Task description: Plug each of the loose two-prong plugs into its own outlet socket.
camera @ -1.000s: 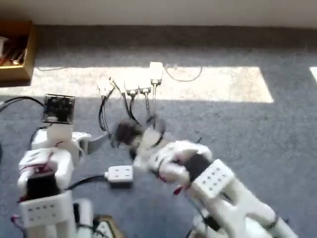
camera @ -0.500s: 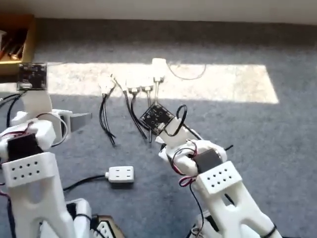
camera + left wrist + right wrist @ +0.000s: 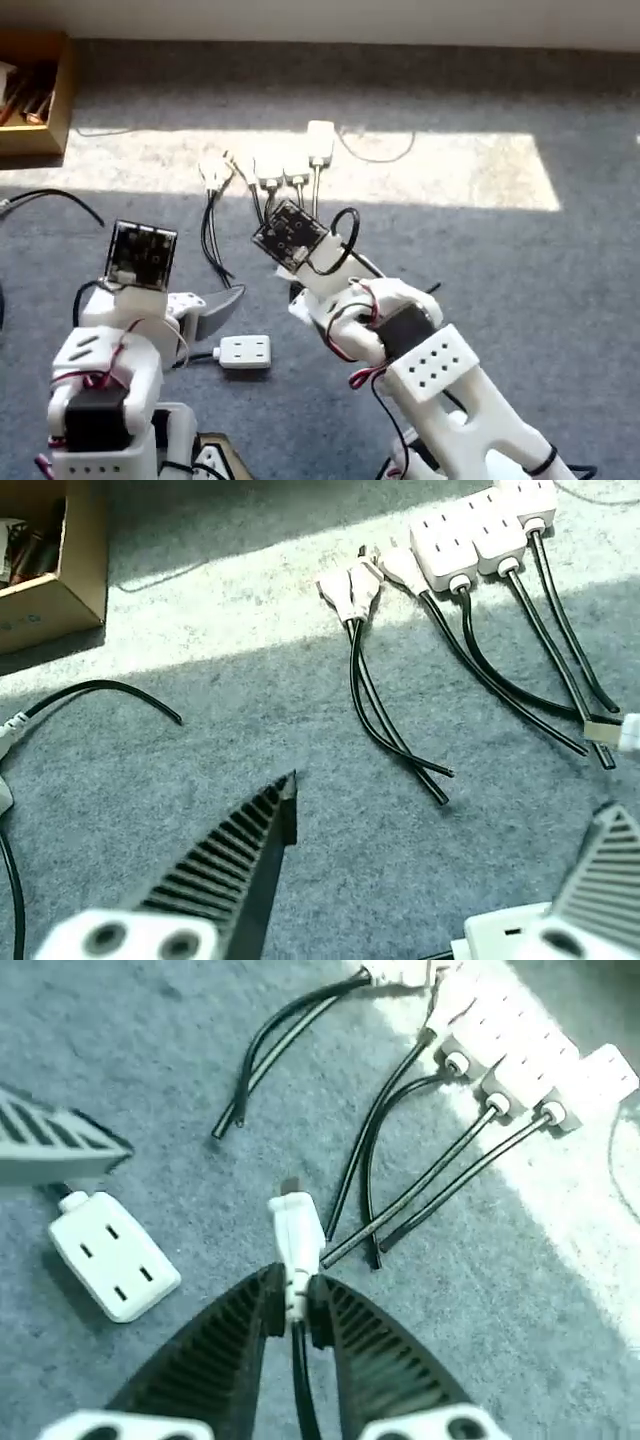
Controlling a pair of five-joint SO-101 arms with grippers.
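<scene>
The grey carpet floor [image 3: 560,300], crossed by a sunlit strip, carries all parts. The right tool [image 3: 292,1300] is clamped on a white two-prong plug [image 3: 295,1230], with the prongs pointing away from the wrist. The left tool [image 3: 447,800] has its fingers apart, just beside a single outlet socket [image 3: 243,351]. Further loose plugs [image 3: 350,585] lie beside a row of sockets [image 3: 470,535] in the sunlit strip.

Built as 2 arms of white moulded shells: left arm [image 3: 105,370], right arm [image 3: 470,410]. Fitted with black servo blocks [image 3: 410,330], looped red and black wires [image 3: 340,335], and white plates [image 3: 435,365] drilled with rows of small holes. Topped at each wrist by a bare dark circuit board [image 3: 290,232]. Ended in left pincer [image 3: 445,800] and right pincer [image 3: 295,1278], fingers [image 3: 225,1345] dark, ribbed, tapering.
</scene>
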